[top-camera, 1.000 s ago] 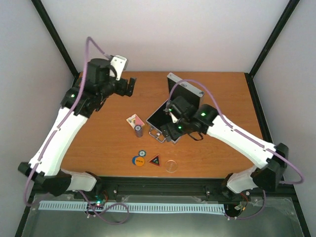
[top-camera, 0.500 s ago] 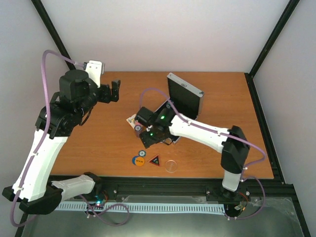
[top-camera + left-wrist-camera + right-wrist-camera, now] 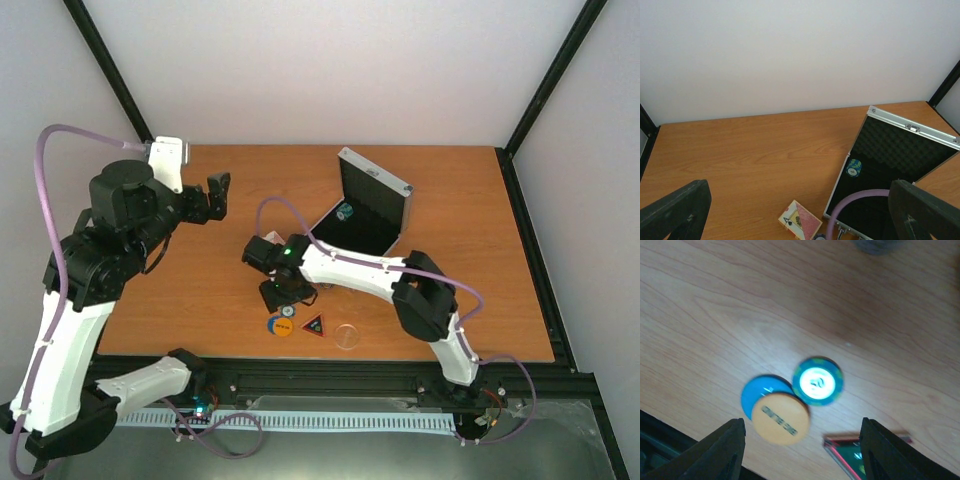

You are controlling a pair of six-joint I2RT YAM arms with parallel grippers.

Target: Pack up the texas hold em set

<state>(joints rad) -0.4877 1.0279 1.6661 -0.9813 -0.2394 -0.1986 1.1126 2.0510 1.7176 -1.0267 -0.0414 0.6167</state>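
From above, the left arm is reared up high at the table's left side, elbow bent. Its left pincer [image 3: 212,195] hangs in the air with the jaws wide apart, well away from everything. The right arm stretches low across the brown wooden table [image 3: 200,290] to the middle. Its right pincer [image 3: 283,292] points down, just above a small round blue-green poker chip [image 3: 288,311]. Just beyond that chip, towards the near edge, lie an orange plastic disc [image 3: 282,326], a black-red triangle [image 3: 314,324] and a clear disc [image 3: 346,336] in a row. The flat silver aluminium case [image 3: 372,205] stands open behind the arm, black-lined, with another chip [image 3: 345,211] inside it.

From the left wrist, the two dark fingers [image 3: 675,210] sit at the bottom corners, far apart, holding nothing. The open case [image 3: 900,165] lies ahead to the right. The pink-white card pack [image 3: 800,221] rests on the wood just beside the case's near left corner.

From the right wrist, the fingers [image 3: 725,450] stand apart with nothing between them. The blue-green chip [image 3: 818,380] lies flat on the wood ahead of the gap. The orange disc [image 3: 780,418] touches it and overlaps a blue disc [image 3: 760,392]. The triangle [image 3: 850,457] sits near the right-hand finger.
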